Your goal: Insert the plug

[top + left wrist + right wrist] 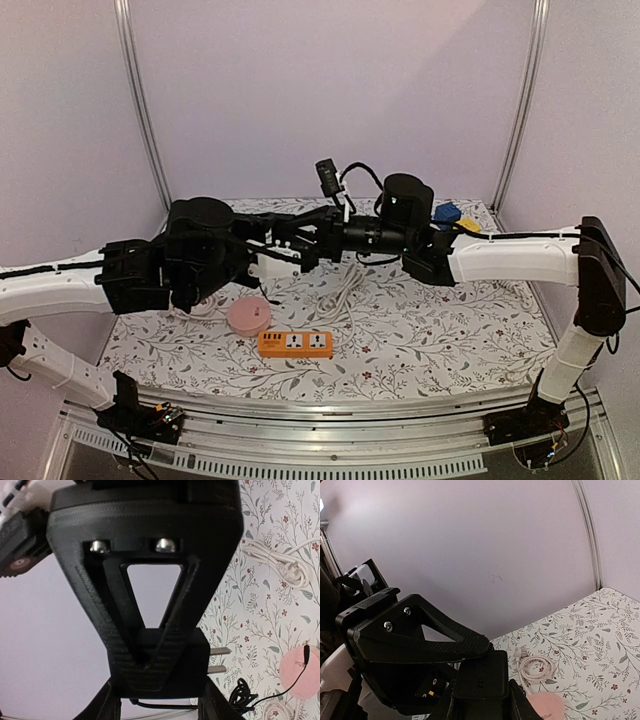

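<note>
A black plug block (200,655) with two metal prongs (220,660) pointing down toward the table is held in the air between both grippers. My left gripper (157,700) is shut on its sides. My right gripper (482,702) is also shut on the plug (485,680); one of its ribbed triangular fingers (150,595) lies across the plug's face. In the top view the two grippers (290,250) (308,243) meet above the table's middle and hide the plug. The orange power strip (295,343) lies flat on the table, below and in front of them.
A pink round disc (249,315) sits just left of the strip. A coiled white cable (345,290) lies behind the strip. A thin black cord (240,692) hangs from the plug toward the disc (300,672). Blue (447,213) and yellow (468,226) objects sit at the back right.
</note>
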You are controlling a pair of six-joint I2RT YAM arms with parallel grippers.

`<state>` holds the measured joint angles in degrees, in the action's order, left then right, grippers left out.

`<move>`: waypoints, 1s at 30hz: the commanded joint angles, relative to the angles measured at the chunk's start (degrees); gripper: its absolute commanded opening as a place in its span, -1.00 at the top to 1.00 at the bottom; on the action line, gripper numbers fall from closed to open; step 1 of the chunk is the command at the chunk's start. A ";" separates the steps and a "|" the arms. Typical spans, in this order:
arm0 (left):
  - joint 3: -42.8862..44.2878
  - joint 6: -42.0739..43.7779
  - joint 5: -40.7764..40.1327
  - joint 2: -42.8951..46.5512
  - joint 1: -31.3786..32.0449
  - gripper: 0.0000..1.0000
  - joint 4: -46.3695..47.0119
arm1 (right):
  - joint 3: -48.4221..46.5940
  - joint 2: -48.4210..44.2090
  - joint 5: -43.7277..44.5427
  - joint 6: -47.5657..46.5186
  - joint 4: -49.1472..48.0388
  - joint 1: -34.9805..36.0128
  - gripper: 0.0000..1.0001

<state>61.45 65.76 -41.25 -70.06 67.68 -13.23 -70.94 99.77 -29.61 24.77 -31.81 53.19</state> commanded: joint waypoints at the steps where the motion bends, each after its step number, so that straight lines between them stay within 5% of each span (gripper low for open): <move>1: 0.70 0.63 0.58 1.10 0.87 1.00 1.32 | -1.94 0.15 -0.72 -1.74 8.63 -0.04 1.00; 2: 0.81 0.37 0.89 1.15 0.87 0.99 0.41 | -2.01 -0.44 -0.79 -3.08 10.27 -0.11 1.00; 3: 1.03 -0.59 1.62 1.22 0.87 0.62 -1.67 | -2.01 -0.91 -0.86 -4.25 11.82 -0.14 1.00; 5: 1.86 -4.80 4.33 1.57 0.65 -0.87 -7.93 | -1.26 -2.94 -0.53 -8.01 14.74 -0.19 1.00; 6: 2.36 -7.56 6.31 1.78 0.53 -0.98 -12.31 | -0.71 -3.77 -0.32 -10.23 16.42 -0.29 1.00; 10: 7.78 -22.76 19.02 1.96 -1.81 -0.99 -30.21 | 2.68 -8.66 -1.02 -20.42 20.67 -0.30 1.00; 14: 14.14 -36.15 36.55 1.48 -6.47 -0.99 -37.92 | 7.20 -13.15 -3.01 -31.62 20.61 0.25 1.00; 23: 21.29 -41.85 46.85 -2.34 -6.51 -0.89 -38.15 | 11.05 -15.11 -3.22 -42.88 13.27 2.94 1.00; 30: 16.75 -39.43 50.02 -0.67 -6.42 -0.67 -32.53 | 10.10 -13.64 -1.64 -44.81 10.54 5.28 1.00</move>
<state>81.28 25.61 4.75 -71.90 61.43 -48.71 -60.16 85.52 -31.88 -17.39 -17.80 57.19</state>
